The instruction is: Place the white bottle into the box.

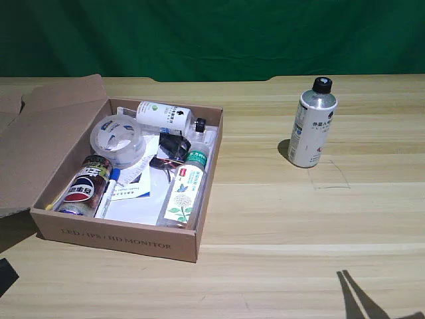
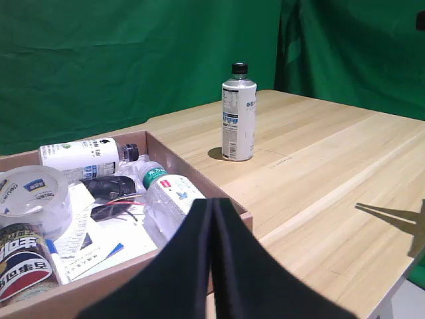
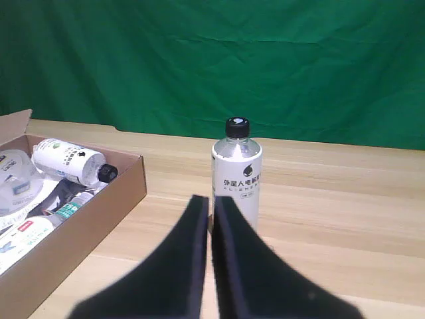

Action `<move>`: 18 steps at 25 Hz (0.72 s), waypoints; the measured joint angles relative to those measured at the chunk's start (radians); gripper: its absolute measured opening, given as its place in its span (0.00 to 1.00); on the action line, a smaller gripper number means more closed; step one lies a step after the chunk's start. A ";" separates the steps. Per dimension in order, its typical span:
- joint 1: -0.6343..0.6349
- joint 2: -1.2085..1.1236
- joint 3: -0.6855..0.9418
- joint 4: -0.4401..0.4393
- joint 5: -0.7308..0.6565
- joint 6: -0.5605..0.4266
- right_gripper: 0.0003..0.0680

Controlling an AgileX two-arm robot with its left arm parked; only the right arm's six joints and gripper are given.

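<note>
Stood upright on the desk (image 1: 279, 219): white bottle (image 1: 313, 124), well right of the box (image 1: 119, 238) in the exterior view. Pincer (image 3: 211, 203) narrowed to a thin slit, empty, near side of bottle, apart.

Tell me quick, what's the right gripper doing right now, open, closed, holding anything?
Right gripper: closed, holding nothing; the white bottle stands on the table beyond it.

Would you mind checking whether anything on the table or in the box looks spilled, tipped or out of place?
Nothing stands out. The white bottle stands upright and capped on the table, apart from the box; nothing is spilled.
</note>
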 joint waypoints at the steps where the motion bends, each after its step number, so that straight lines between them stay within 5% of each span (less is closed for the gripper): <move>1: 0.000 0.000 0.000 0.000 0.000 0.000 0.00; 6: 0.000 0.000 0.000 -0.044 0.052 0.045 0.18; 9: 0.000 0.000 0.000 -0.114 0.092 0.142 0.43; 13: 0.000 0.000 0.000 -0.223 0.106 0.259 0.88; 18: 0.000 0.000 0.000 -0.286 0.115 0.309 1.00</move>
